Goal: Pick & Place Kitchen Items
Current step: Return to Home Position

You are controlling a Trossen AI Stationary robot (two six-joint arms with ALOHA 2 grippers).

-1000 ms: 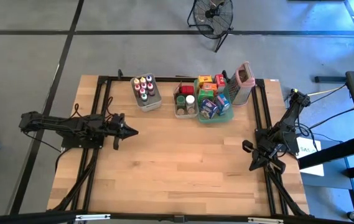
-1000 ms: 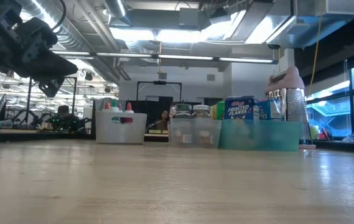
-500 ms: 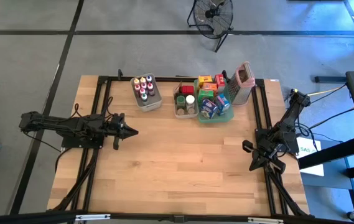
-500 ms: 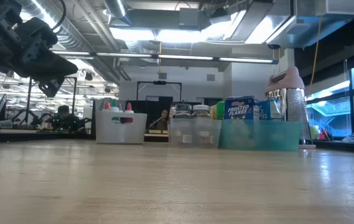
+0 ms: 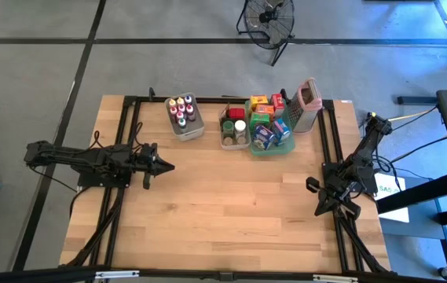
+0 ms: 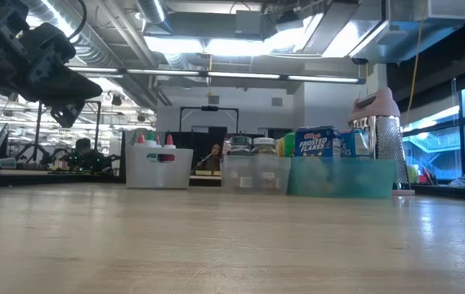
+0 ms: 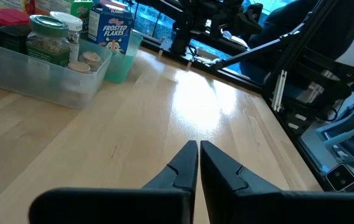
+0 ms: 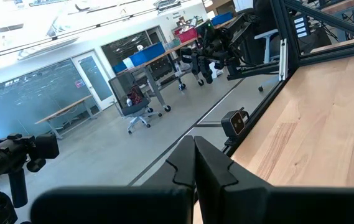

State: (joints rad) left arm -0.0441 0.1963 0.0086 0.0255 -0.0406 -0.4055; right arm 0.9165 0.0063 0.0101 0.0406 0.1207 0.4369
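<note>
The kitchen items sit at the table's far edge. Small bottles with red, white and yellow caps stand in a clear bin. Jars fill a second clear bin. Small boxes, among them a blue cereal box, stand in a teal tray. My left gripper hovers shut over the table's left part, pointing right, holding nothing. My right gripper waits shut at the table's right edge, pointing at the near edge.
A tall grey grater with a pink rim stands right of the teal tray. Black frame rails run along the table's left, right and far sides. Bare wood spans the middle and near part. A fan stands on the floor beyond.
</note>
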